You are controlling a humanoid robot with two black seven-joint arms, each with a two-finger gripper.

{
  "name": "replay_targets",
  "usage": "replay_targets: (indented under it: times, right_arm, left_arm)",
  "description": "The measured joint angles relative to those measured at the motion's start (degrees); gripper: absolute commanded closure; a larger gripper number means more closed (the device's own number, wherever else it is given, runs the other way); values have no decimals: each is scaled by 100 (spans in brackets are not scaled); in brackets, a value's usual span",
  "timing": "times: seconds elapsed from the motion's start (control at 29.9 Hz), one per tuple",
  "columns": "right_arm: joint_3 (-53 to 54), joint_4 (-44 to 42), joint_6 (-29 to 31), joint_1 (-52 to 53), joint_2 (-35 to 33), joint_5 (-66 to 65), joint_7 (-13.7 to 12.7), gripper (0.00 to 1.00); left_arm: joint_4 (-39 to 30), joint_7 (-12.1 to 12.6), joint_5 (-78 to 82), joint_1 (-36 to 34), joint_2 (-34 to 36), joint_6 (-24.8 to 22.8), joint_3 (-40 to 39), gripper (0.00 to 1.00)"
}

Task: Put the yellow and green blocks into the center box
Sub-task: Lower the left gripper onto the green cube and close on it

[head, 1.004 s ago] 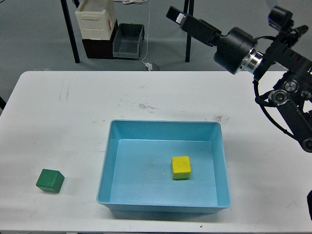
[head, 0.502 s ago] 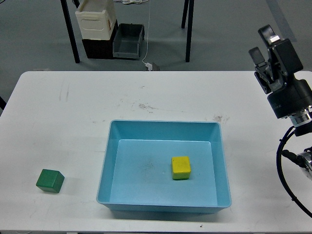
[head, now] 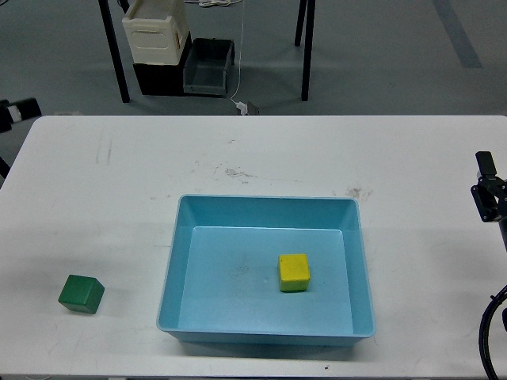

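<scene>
Sitting nearest me, the blue box (head: 266, 273) holds the yellow block (head: 294, 272) on its floor, right of centre, flat, touching no wall. Green block (head: 81, 294) is outside on the white table (head: 119, 182), well left of the box. My right gripper (head: 486, 190) pokes in at the right edge, beside the box, holding nothing; can't tell how wide. Left gripper (head: 17, 110) is a sliver at far left; can't tell either. Beyond the table: cream crate (head: 156, 32), grey bin (head: 209, 66). No readable writing.
</scene>
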Motion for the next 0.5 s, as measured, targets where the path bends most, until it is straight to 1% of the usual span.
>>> replay_targets:
  times: [0.07,0.17,0.2,0.27,0.37,0.5]
  right_arm:
    - [1,-1,-1,-53,0,1,3,1]
    - [1,-3,-8,-108,0,2,5,0]
    - [0,-7,-10,-127,0,2,12,1]
    - [-10,-10,-15,-158,0,2,36,1]
    - [-30,-18,-23,-190,0,2,52,1]
    - [-56,-28,-26,-224,11,2,57,1]
  left_arm:
    - [-160,0,404,0,325,133,526,1]
    - [-214,0,1218,-6,569,817,1284,1]
    - [-213,0,1534,-14,594,1089,1508,1]
    - [-201,0,2059,-19,610,1469,1847,1]
    - [-194,0,2583,-19,610,1679,2230,1]
    - [-189,0,3157,-13,565,1718,2537,1]
